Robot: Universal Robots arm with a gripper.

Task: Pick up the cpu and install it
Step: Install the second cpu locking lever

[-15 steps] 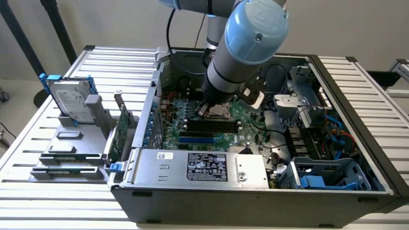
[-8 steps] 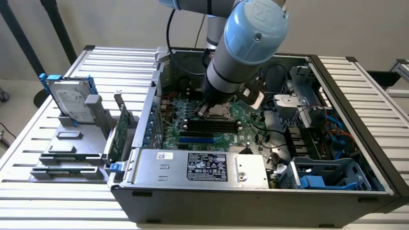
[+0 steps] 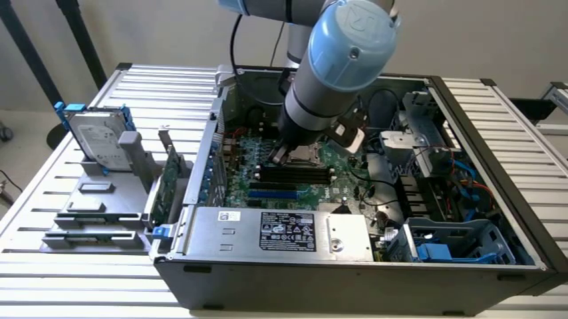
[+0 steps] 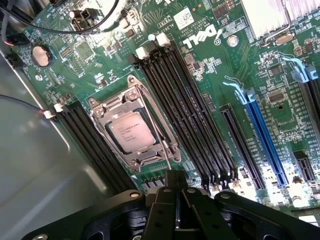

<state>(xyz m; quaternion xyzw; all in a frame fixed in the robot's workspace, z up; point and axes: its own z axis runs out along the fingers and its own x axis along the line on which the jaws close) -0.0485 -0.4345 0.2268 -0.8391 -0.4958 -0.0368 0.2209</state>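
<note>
Pale blue and grey on the arm, reaching down into the open computer case (image 3: 497,219) toward the middle of the motherboard (image 3: 266,179), gripper (image 3: 297,154) low over the socket (image 3: 306,157), probably to work at a slant from above. Case laid on its side on a slatted metal table (image 3: 106,266); hard drive (image 3: 96,143) and a green circuit card (image 3: 164,189) racked upright by the exterior view's left edge, likely parked clear. From the wrist: cpu (image 4: 132,133) seated flat inside the metal socket frame (image 4: 132,130) between black memory slots (image 4: 185,110), apart from the gripper (image 4: 175,192), clenched on nothing.
</note>
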